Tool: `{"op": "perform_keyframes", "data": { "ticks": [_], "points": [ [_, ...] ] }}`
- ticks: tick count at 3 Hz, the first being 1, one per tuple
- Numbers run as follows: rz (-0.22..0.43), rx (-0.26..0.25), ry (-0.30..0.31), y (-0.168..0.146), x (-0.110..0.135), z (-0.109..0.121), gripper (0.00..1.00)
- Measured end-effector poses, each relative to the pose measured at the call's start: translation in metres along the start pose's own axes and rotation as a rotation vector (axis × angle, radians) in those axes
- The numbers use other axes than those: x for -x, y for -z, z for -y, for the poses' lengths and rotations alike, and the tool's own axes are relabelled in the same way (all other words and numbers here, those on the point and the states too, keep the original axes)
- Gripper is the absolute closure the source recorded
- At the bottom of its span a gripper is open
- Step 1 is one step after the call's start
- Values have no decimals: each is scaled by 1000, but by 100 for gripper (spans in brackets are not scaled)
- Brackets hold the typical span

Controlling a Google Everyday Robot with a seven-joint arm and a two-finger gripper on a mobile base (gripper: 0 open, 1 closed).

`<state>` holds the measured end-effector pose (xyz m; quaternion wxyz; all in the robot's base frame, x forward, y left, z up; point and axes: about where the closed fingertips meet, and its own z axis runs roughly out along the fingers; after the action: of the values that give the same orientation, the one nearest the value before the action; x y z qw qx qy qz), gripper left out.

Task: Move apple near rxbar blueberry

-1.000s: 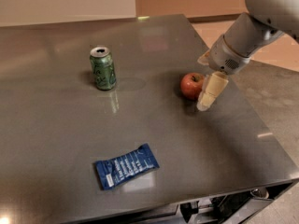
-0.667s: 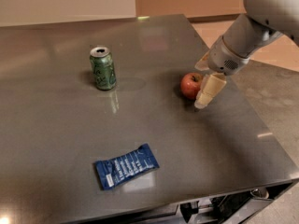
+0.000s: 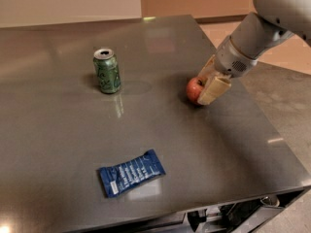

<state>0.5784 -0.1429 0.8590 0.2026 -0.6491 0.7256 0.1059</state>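
The apple [image 3: 194,89], small and red, rests on the grey table [image 3: 58,144] at the right side. My gripper [image 3: 204,87] has come down from the upper right and stands at the apple's right side. Its jaws are closing on the apple, one beige finger [image 3: 215,89] in front of the apple and the other behind it, so the apple's right part is hidden. The rxbar blueberry [image 3: 130,172], a flat dark blue wrapper with white lettering, lies near the table's front edge, well to the front left of the apple.
A green soda can [image 3: 107,71] stands upright at the back left of the table. The table's right edge [image 3: 272,125] runs close behind the gripper, with the floor beyond. The front edge lies just below the bar.
My gripper has shifted a little to the left, closing in around the apple and hiding more of it. The can and the bar have not moved.
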Motion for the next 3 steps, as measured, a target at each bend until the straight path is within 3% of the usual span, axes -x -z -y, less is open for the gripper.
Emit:
{"op": "perform_keyframes", "data": {
  "ticks": [1, 2, 3],
  "points": [
    [31, 28, 27, 3, 15, -13, 87],
    [57, 77, 91, 5, 38, -41, 100],
    [45, 134, 176, 1, 60, -77, 100]
  ]
}}
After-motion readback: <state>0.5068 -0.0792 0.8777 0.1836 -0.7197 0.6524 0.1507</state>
